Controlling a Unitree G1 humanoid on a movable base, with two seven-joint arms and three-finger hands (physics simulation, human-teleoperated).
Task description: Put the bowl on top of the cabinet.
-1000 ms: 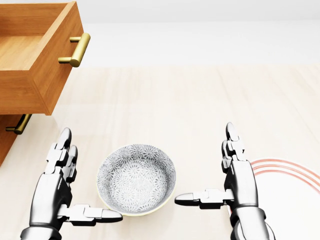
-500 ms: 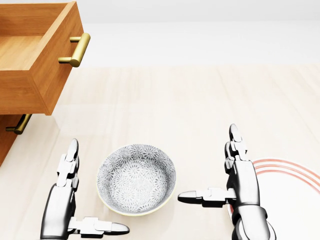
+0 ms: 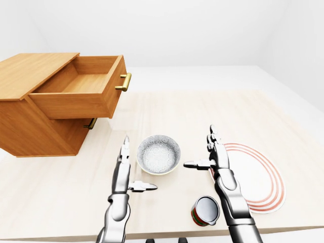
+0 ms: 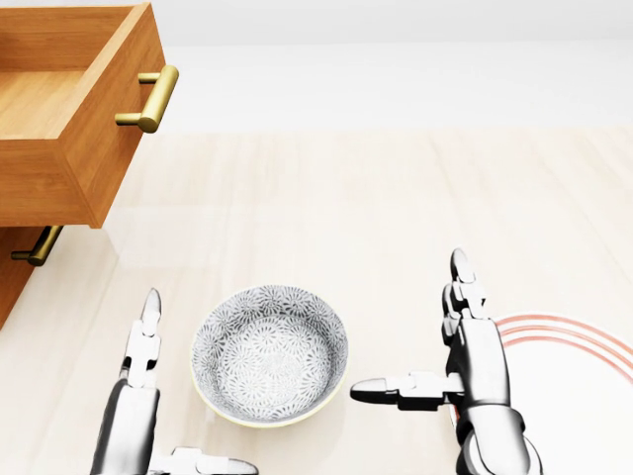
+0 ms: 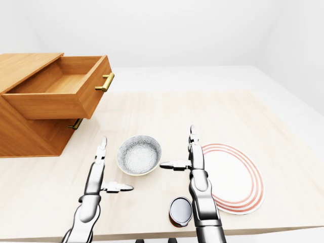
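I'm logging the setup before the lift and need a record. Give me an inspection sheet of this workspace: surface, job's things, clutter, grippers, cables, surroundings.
Surface: pale wooden table.
Job's things: patterned bowl, upright on the table between the two hands; wooden cabinet at the left-eye view's left, its top drawer pulled open.
Clutter: red-ringed plate to the right of the bowl; can near the table's bottom edge, beside the right forearm.
Grippers: left hand and right hand both open, flanking the bowl, neither touching it.
Cables: nothing seen.
Surroundings: plain white walls and floor.
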